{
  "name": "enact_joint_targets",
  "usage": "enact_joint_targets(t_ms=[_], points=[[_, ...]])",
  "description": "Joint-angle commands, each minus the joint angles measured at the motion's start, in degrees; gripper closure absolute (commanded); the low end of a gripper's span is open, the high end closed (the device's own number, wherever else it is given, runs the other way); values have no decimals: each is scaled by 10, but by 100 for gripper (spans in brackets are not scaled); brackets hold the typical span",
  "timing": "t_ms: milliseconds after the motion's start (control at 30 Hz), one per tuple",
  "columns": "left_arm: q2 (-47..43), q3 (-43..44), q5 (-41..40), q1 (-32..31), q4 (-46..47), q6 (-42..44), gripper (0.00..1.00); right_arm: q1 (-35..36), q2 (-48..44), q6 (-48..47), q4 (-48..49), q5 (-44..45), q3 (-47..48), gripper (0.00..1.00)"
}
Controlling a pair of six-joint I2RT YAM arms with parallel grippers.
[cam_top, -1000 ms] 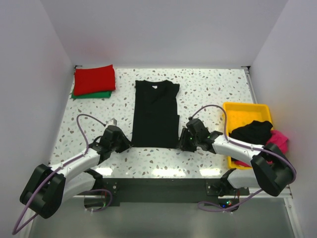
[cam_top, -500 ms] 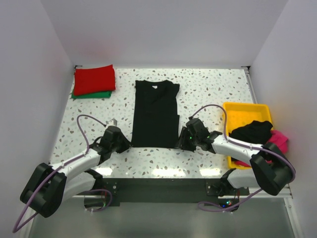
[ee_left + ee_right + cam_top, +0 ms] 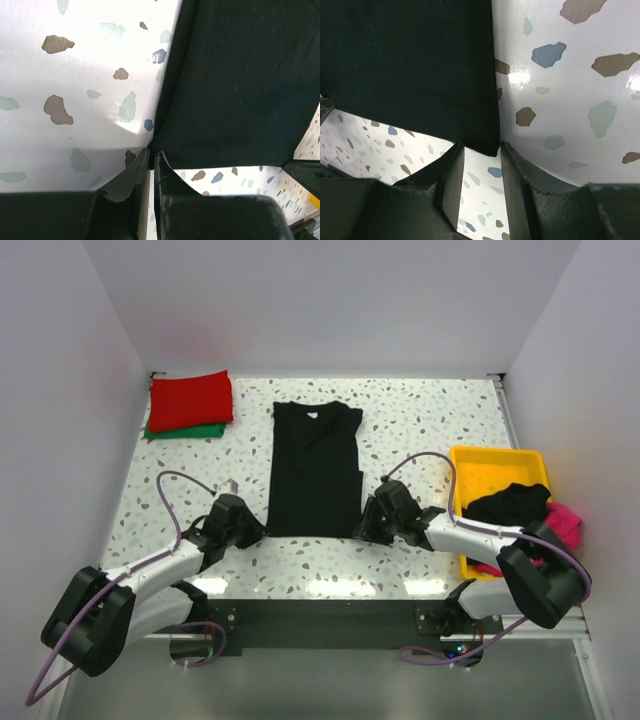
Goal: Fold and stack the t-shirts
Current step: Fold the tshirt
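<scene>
The black shirt (image 3: 315, 465) is lying flat, folded lengthwise, left of the tray (image 3: 490, 465). The left gripper (image 3: 151, 152) is pinching its near corner farthest from the tray, fingers squeezed to a slit. The right gripper (image 3: 482, 160) is standing open, jaws straddling the near corner closest to the tray. A red shirt (image 3: 191, 400) is resting on a green shirt (image 3: 185, 431) far left of the tray.

Bright overhead light throws glare on the table (image 3: 520, 77).
</scene>
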Motion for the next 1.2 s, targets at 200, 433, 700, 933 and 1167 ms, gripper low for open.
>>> enact_joint_targets(t_ms=[200, 433, 700, 933, 1167], points=[[-2, -13, 1, -14, -32, 4, 100, 2, 3, 7, 28, 30, -17, 81], [-37, -15, 2, -25, -55, 3, 100, 2, -48, -7, -13, 32, -24, 100], [-133, -39, -10, -59, -110, -30, 100, 1, -177, -9, -72, 16, -78, 100], [-251, -38, -31, -121, -158, -54, 100, 1, -299, -21, -153, 0, -101, 100], [-310, 0, -49, -147, -196, -56, 100, 2, -373, -44, -240, 8, -58, 100]])
